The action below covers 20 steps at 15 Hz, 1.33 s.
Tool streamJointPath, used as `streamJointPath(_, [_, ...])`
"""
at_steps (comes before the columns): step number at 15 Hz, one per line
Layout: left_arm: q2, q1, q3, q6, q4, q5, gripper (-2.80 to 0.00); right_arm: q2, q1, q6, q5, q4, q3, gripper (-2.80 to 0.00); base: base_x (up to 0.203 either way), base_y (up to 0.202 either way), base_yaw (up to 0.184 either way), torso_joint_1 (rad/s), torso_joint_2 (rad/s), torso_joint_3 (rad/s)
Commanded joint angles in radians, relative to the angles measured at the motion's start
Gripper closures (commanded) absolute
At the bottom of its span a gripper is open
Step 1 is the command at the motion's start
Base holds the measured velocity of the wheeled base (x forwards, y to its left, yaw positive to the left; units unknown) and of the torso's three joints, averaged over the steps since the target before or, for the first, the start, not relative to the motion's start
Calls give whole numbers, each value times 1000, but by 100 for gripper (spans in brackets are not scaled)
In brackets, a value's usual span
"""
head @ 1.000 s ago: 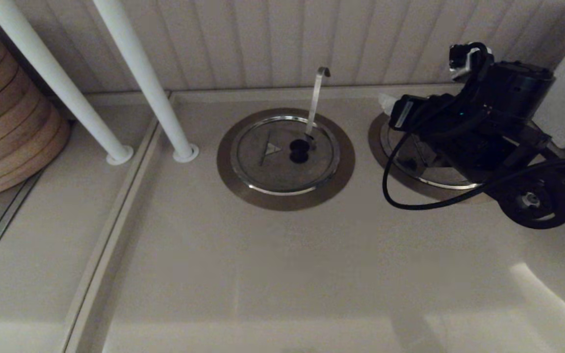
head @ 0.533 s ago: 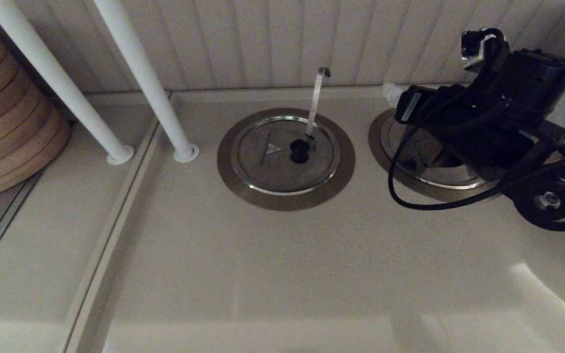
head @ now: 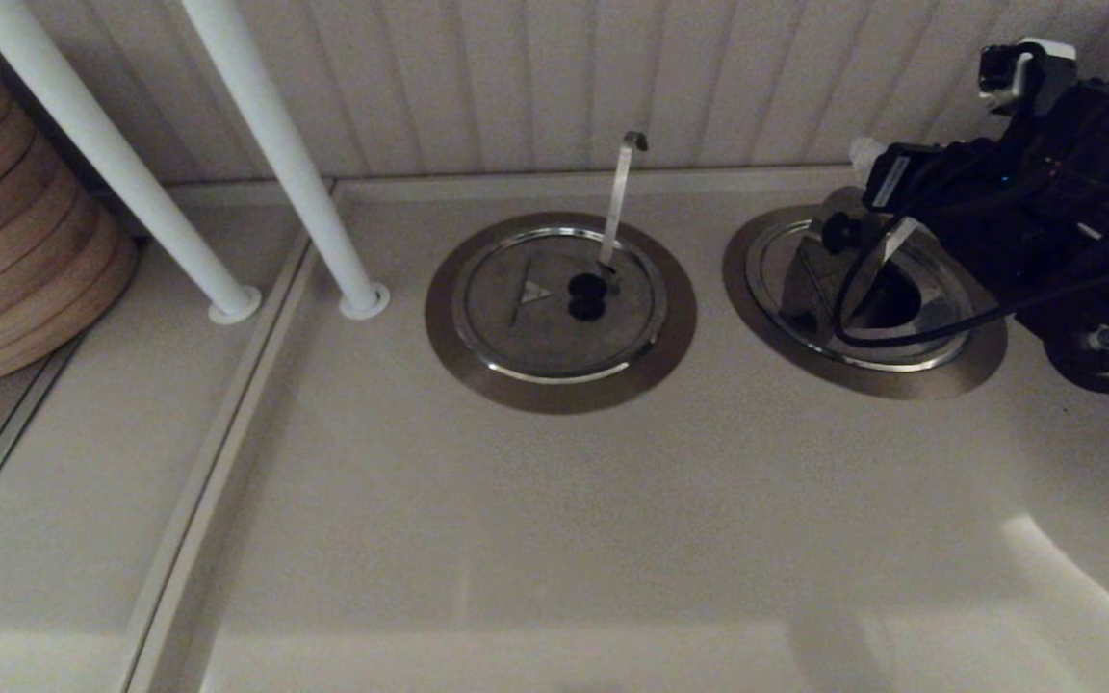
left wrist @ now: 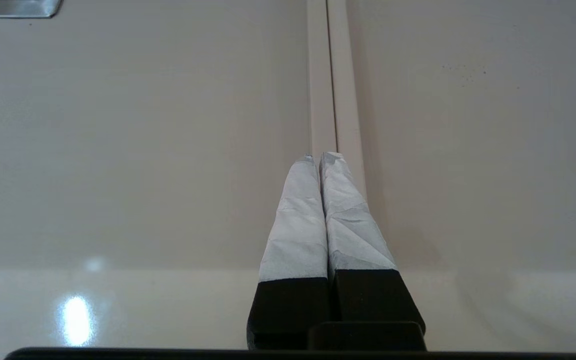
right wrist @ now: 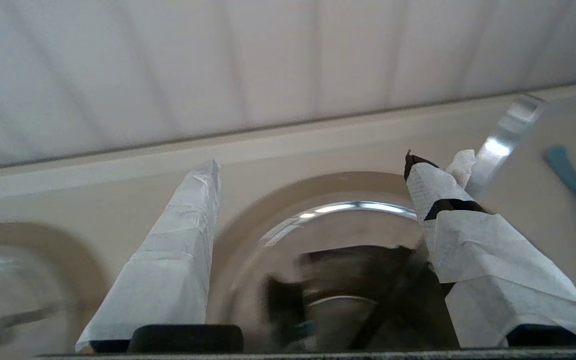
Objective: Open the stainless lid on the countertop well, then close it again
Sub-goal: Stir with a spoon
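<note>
We saw the stainless lid [head: 810, 265] at the right-hand countertop well [head: 864, 371], w/ its wedge flap tipped up toward the back wall, black knob [head: 839, 230] at the raised edge, and a dark opening [head: 887, 300] showing beneath. The lid was round brushed steel, ringed by the well's wide flat collar, and a straight flat-ended utensil handle [head: 877, 258] stuck up out of the gap. The right gripper [right wrist: 313, 190] hovered just behind and to the right of the well, fingers spread wide apart and holding nothing (white wrap on both fingers). The second lid [head: 559, 303], approx. centre of the counter, lay flat and closed w/ its hook-tipped handle [head: 621, 197] standing up. The left gripper [left wrist: 316, 159] sat over bare counter [left wrist: 118, 150] near a seam, fingers pressed together, empty. White poles [head: 275, 154] and a bamboo steamer stack [head: 6, 231] stood at the left.
</note>
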Motion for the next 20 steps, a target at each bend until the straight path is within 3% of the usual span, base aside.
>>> streamJointPath(1, [0,0,0,0,-1,0,0,78,-31,4,1,-6,-28,-280,0,0,0,0,0,0])
streamJointPath(4, [0,0,0,0,0,0,0,149,-45,25,8,-4,-62,-280,0,0,0,0,0,0])
streamJointPath(10, [0,0,0,0,0,0,0,131,8,124,46,48,-52,-280,0,0,0,0,0,0])
streamJointPath(17, [0,0,0,0,0,0,0,30,-4,126,46,54,-49,-280,0,0,0,0,0,0])
streamJointPath(20, [0,0,0,0,0,0,0,-43,30,128,48,63,-8,-280,0,0,0,0,0,0])
